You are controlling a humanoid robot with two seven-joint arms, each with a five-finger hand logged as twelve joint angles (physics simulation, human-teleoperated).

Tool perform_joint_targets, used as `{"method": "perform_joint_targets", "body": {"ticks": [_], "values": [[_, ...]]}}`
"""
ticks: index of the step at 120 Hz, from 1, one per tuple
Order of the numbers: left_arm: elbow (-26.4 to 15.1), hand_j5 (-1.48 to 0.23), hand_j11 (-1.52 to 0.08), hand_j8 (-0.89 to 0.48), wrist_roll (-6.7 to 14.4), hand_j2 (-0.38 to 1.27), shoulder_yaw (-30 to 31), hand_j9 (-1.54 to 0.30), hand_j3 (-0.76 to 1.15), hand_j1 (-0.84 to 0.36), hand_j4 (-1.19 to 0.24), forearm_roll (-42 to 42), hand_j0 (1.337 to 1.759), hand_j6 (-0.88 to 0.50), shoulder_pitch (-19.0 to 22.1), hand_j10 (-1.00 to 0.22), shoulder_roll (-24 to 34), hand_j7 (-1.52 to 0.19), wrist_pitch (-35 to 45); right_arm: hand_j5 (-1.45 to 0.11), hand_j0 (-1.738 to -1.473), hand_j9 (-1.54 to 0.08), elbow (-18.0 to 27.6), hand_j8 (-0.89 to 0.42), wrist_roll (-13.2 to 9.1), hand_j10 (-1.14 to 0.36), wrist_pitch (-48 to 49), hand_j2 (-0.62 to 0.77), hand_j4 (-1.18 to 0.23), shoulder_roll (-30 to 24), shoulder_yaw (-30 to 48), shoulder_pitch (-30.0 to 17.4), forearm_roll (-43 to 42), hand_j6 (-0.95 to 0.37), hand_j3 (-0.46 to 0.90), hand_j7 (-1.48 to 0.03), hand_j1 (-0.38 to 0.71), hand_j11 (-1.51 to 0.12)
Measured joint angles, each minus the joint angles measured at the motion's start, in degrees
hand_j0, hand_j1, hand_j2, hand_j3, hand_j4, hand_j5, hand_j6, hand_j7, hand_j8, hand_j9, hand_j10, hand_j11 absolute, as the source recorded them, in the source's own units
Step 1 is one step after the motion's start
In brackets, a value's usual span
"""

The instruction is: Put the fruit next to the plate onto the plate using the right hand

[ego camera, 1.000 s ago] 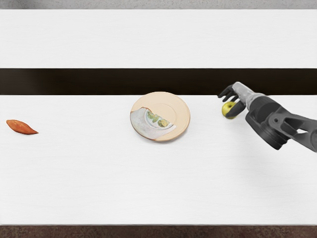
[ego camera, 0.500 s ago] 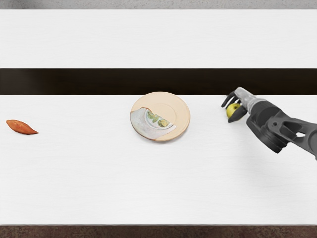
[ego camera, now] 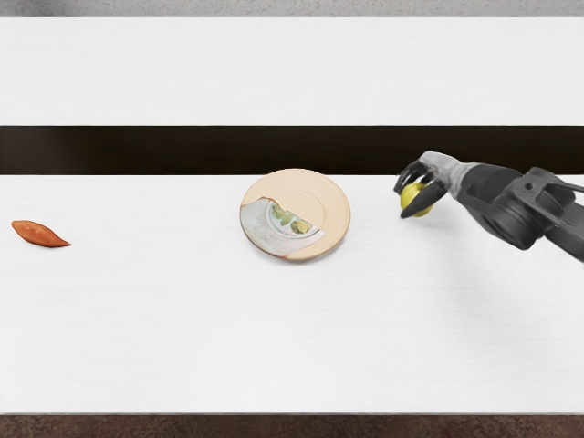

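Fruit: small round yellow-green fruit (ego camera: pixel 412 196), smooth and plain-skinned, partly hidden behind dark fingers.
Fruit's place: right of the plate and well apart from it, near the far edge of the worktop; touching the surface or raised, cannot tell.
Right hand: dark grey five-finger hand (ego camera: pixel 427 179), curled around the fruit and gripping it, fingers (ego camera: pixel 407 173) arched over its top, arm entering from the right edge.
Plate: round tan plate (ego camera: pixel 334 212) with a pale centre and a small green printed motif, too small to read.
Far left: orange-red pointed spindle-shaped piece (ego camera: pixel 38 234), lying flat.
Worktop: white worktop (ego camera: pixel 292 338), dark band along its far edge.
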Motion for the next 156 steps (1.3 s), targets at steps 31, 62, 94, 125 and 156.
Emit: {"method": "perform_joint_targets", "body": {"ticks": [31,62,94,125,156], "values": [[0.0,-0.32,-0.32,-0.24,0.0,0.05,0.0,-0.32,0.0,0.06,-0.24,0.0,1.658,-0.24,0.0,-0.24,0.0,-0.32,0.0,-1.13,-1.637,-1.14,0.01,-0.26,0.14,-0.41,12.13,0.13,-0.86,0.36,7.87,0.21,8.74,-0.46,0.0,-1.13,0.31,-1.2],[0.0,-0.32,-0.32,-0.24,0.0,0.05,0.0,-0.32,0.0,0.06,-0.24,0.0,1.658,-0.24,0.0,-0.24,0.0,-0.32,0.0,-1.14,-1.638,-1.15,0.01,-0.25,0.05,-0.4,14.13,0.12,-0.86,5.59,10.4,1.22,11.12,-0.46,0.0,-1.13,0.31,-1.21],[0.0,-0.32,-0.32,-0.24,0.0,0.05,0.0,-0.32,0.0,0.06,-0.24,0.0,1.658,-0.24,0.0,-0.24,0.0,-0.32,0.0,-1.15,-1.638,-1.16,-0.38,-0.25,0.13,-0.41,14.32,0.12,-0.86,11.88,9.73,2.3,8.95,-0.46,0.0,-1.13,0.31,-1.21],[-0.01,-0.32,-0.32,-0.24,0.0,0.05,0.0,-0.32,0.0,0.06,-0.24,0.0,1.658,-0.24,0.0,-0.24,0.0,-0.32,0.0,-1.13,-1.637,-1.16,-4.77,-0.24,0.28,-0.41,14.19,0.13,-0.87,17.63,8.05,3.19,3.06,-0.45,0.0,-1.13,0.32,-1.2],[-0.01,-0.32,-0.32,-0.24,0.0,0.05,0.01,-0.32,0.0,0.06,-0.24,-0.01,1.658,-0.24,0.0,-0.24,0.0,-0.32,0.0,-0.94,-1.641,-0.96,-7.4,-0.33,0.26,-0.44,14.09,0.05,-0.74,20.02,7.59,3.37,1.23,-0.53,0.0,-0.96,0.27,-0.99]]}}
